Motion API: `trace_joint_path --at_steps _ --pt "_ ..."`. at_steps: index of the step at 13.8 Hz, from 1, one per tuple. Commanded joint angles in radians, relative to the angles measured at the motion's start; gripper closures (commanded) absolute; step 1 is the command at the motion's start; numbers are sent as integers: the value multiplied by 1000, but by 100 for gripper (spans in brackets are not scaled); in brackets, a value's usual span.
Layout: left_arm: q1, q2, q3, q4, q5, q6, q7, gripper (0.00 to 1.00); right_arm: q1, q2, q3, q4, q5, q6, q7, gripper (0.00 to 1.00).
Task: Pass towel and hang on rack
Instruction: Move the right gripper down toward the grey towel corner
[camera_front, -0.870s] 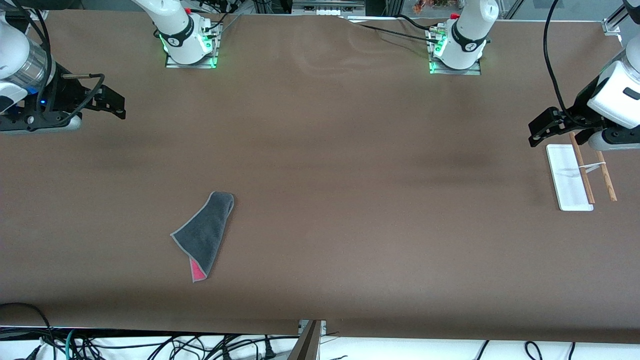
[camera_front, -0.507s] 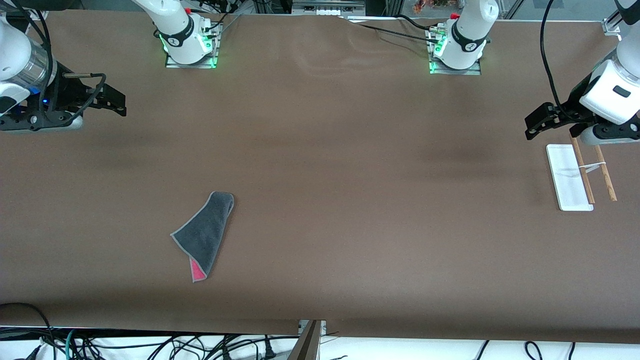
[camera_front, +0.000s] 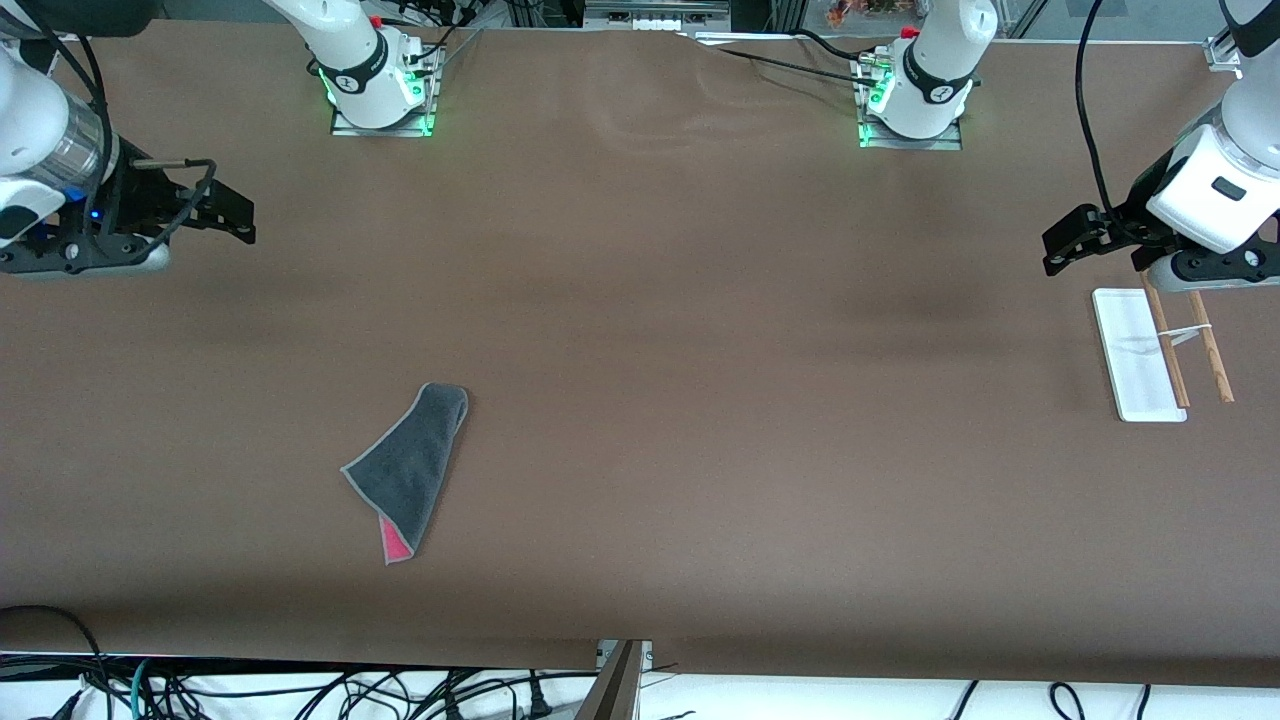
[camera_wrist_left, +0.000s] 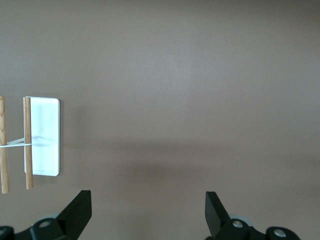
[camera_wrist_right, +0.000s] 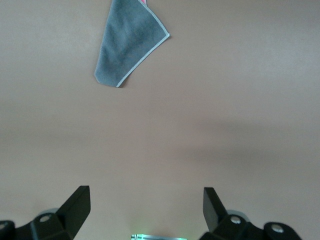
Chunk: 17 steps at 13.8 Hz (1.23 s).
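Observation:
The towel (camera_front: 410, 468) lies folded on the brown table, dark grey side up, with a pink-red corner showing at its end nearest the front camera. It also shows in the right wrist view (camera_wrist_right: 127, 42). The rack (camera_front: 1140, 353) stands at the left arm's end of the table, with a white flat base and two brown rods (camera_front: 1188, 345). It also shows in the left wrist view (camera_wrist_left: 42, 136). My left gripper (camera_front: 1062, 248) is open and empty in the air beside the rack. My right gripper (camera_front: 235, 212) is open and empty at the right arm's end, well apart from the towel.
The two arm bases (camera_front: 380, 90) (camera_front: 912, 100) stand along the table edge farthest from the front camera. Cables (camera_front: 300, 690) hang below the table edge nearest the front camera. The brown cloth (camera_front: 680, 300) covers the table.
My left gripper has drifted a little away from the rack's base. My right gripper has shifted slightly. The towel and the rack have not moved.

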Motion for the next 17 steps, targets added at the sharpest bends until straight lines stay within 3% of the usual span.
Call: trace_joint_path --at_steps 1,4,7,17 --pt "-1 -2 11 4 -6 -20 16 0 -1 15 1 15 -1 10 -23 0" --pt "-1 -2 13 4 -6 -22 15 0 -1 54 1 15 -12 17 -39 0" --pt "-1 -2 13 4 -6 -23 15 0 2 133 2 15 -15 129 -61 0" --pt "-1 -2 13 4 -6 -25 15 0 -27 601 -1 61 13 749 -210 1"
